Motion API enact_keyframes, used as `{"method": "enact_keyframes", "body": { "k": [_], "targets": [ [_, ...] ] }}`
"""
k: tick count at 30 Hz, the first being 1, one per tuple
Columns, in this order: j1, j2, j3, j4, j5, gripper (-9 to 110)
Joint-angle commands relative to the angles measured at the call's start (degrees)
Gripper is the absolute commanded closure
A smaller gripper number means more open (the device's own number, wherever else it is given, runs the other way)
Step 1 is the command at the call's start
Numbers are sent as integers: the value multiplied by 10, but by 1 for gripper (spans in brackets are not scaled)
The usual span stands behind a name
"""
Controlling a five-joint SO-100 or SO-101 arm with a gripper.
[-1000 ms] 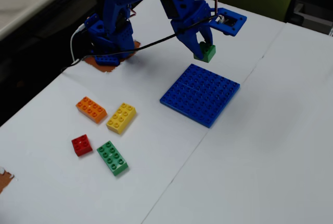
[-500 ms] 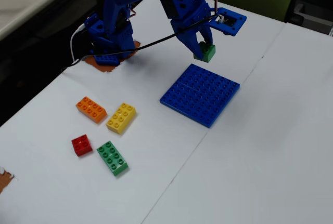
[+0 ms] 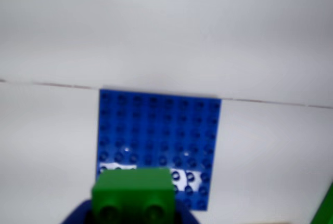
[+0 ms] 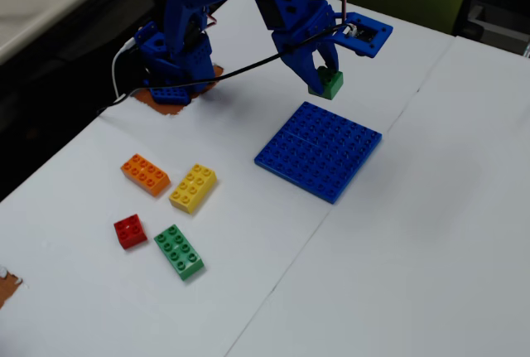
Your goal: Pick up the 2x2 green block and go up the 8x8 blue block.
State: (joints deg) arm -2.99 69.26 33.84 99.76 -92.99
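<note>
Above the bench [image 4: 431,233], at about 12 o'clock from the 8x8 blue block [image 4: 319,150] in the fixed view, the jaws [image 4: 321,75] are pinching the 2x2 green block [image 4: 328,84] by its sides and holding it clear of the surface. Carrying it raised lets the brick pass over the plate's studs rather than catch on them. The wrist view agrees: the 2x2 green block [image 3: 133,193] sits at 6 o'clock in the frame, with the 8x8 blue block [image 3: 158,135] spread beyond it (the brick overlaps the plate's near edge there, though height is hard to judge). Compared with the earlier frames, the brick seems at the same height, and the arm's pose is unchanged. At 8 o'clock from the plate, the orange brick [image 4: 146,174], yellow brick [image 4: 193,187], red brick [image 4: 130,230] and long green brick [image 4: 179,251] lie untouched.
</note>
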Motion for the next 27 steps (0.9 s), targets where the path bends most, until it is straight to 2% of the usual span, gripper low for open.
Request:
{"method": "enact_keyframes", "body": {
  "k": [1, 27],
  "targets": [
    [-3, 28, -4, 5, 2, 97],
    [-5, 30, -4, 5, 11, 97]
  ]
}}
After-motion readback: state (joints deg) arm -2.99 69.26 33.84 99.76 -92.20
